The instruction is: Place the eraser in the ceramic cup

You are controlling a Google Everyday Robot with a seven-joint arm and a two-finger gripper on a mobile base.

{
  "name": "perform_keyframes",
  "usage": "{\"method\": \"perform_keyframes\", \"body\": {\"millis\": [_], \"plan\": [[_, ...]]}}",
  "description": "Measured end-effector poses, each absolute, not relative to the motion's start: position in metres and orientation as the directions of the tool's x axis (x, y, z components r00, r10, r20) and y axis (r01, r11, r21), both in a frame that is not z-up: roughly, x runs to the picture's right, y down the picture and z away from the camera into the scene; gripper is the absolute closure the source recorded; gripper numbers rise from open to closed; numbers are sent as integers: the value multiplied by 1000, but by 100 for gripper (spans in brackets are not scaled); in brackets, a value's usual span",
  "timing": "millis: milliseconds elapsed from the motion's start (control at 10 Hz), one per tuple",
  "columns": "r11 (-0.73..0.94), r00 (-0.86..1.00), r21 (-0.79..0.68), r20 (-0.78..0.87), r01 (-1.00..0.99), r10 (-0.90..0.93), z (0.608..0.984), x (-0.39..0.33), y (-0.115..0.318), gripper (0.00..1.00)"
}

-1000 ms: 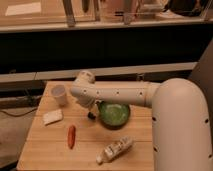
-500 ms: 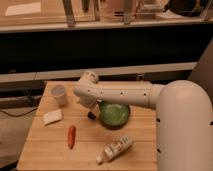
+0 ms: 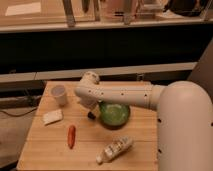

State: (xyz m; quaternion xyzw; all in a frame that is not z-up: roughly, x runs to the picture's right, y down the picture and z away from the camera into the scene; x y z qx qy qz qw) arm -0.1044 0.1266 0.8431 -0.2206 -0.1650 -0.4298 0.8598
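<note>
A wooden table [image 3: 130,155] filled the lower part of the view. Nearest the camera lay a pale bottle [image 3: 115,149] on its side, tilted, right of centre. Left of it lay a carrot [image 3: 71,136], roughly lengthwise toward the camera. Farther back and to the left rested a flat cream block [image 3: 52,117]. At mid-table stood a green bowl [image 3: 114,114], partly covered by the arm [image 3: 125,95], which reached in from the large white body at the right and crossed leftward above the bowl. The gripper [image 3: 90,111] hung from the arm's left end, pointing down at the table just left of the bowl; its fingers stood apart. A small dark shape at its tip, just beside the bowl's left rim, appeared to be the eraser [image 3: 91,115]; whether it touched the fingers could not be told. The cup [image 3: 59,94] stood upright near the table's far left corner, well apart from the eraser.
</note>
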Motion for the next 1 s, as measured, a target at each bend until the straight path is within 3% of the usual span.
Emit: {"method": "perform_keyframes", "body": {"millis": [1000], "plan": [[530,589,-270,484,804,-646,850,-116,140,20]]}}
